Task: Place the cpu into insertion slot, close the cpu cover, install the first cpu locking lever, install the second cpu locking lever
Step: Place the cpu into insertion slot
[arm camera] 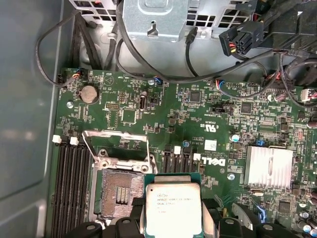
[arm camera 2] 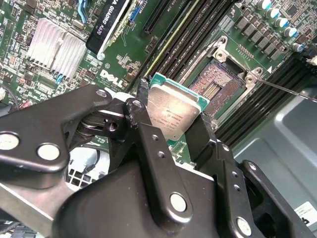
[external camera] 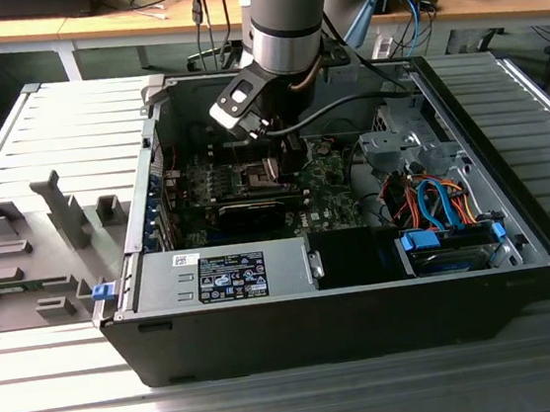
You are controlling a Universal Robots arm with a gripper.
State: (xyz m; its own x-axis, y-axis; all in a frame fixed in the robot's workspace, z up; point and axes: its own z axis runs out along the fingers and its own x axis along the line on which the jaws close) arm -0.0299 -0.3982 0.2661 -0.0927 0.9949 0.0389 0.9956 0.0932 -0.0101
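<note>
Silver-topped cpu (arm camera 2: 173, 115) clamped in gripper (arm camera 2: 171, 120), near open insertion slot (arm camera 2: 214, 88), inside black case (external camera: 319, 332)

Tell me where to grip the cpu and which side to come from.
Grip the cpu by two opposite thin edges, coming from its silver top side. It is a flat square with no handle, and its underside probably has to stay free to meet the insertion slot. The gripper holds it this way now, one finger on each edge, near the open slot.
</note>
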